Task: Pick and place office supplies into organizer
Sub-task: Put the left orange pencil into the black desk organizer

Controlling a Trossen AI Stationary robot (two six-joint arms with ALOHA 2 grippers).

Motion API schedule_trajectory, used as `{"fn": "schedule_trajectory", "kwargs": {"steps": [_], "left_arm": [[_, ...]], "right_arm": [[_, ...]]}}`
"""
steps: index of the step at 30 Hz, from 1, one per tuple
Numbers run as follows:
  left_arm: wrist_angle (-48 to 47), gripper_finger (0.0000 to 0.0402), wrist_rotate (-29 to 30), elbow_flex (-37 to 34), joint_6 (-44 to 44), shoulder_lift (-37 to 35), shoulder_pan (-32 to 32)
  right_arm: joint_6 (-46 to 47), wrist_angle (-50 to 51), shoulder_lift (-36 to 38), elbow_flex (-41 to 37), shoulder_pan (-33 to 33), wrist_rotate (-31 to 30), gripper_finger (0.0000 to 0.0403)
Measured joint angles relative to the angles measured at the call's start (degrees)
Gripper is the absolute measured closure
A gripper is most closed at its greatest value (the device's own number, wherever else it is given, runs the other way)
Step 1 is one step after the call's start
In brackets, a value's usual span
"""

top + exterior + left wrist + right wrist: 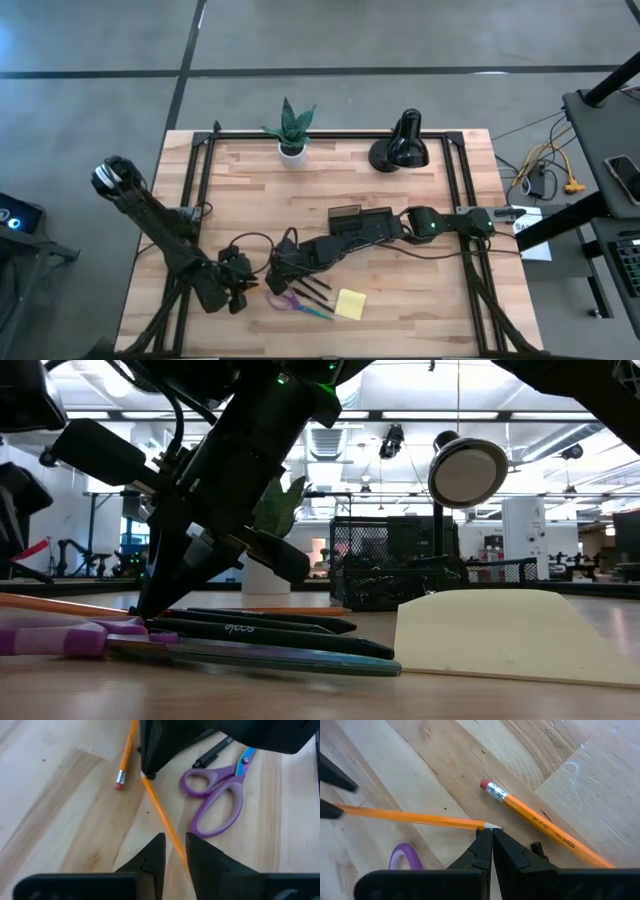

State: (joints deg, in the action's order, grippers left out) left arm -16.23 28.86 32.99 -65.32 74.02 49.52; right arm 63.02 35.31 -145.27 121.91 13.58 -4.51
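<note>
A: Two pincers at one orange pencil [415, 817]. Right pincer [488, 832] shut empty against its sharpened tip, low over the desk [250, 190]. Left pincer [175, 852] part open above the shaft farther along, not gripping.

B: Best handled how?

A: Probably by leaving the hold to one side only. Get a firm right clamp on the shaft, ease the left clear, then lift straight up before turning. Avoid pulling from both ends, or risk bending or snapping the shaft.

B: Close neighbours?

A: Plenty. Second pencil [540, 825] just beside, eraser end near the tip. Purple scissors [220, 795] next to the shaft, black pen [212, 752] beyond them. Yellow sticky-note pad [350, 303] a little farther right, near the front edge.

B: And the way to the organizer [360, 222]?

A: Short, back and to the right, with the right arm itself stretched over it. Swing the long end high over the box wall. Open wood to the rear left; desk lamp [400, 150] and potted plant [291, 130] well apart at the back edge.
</note>
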Motion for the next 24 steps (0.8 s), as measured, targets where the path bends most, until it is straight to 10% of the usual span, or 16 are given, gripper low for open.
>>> {"fn": "schedule_trajectory", "kwargs": {"steps": [24], "left_arm": [[-5.23, 0.0284, -17.44, 2.29, -3.73, 0.37, 1.27]], "right_arm": [[0.0, -0.23, 0.0, -0.02, 0.0, -1.02, 0.0394]]}}
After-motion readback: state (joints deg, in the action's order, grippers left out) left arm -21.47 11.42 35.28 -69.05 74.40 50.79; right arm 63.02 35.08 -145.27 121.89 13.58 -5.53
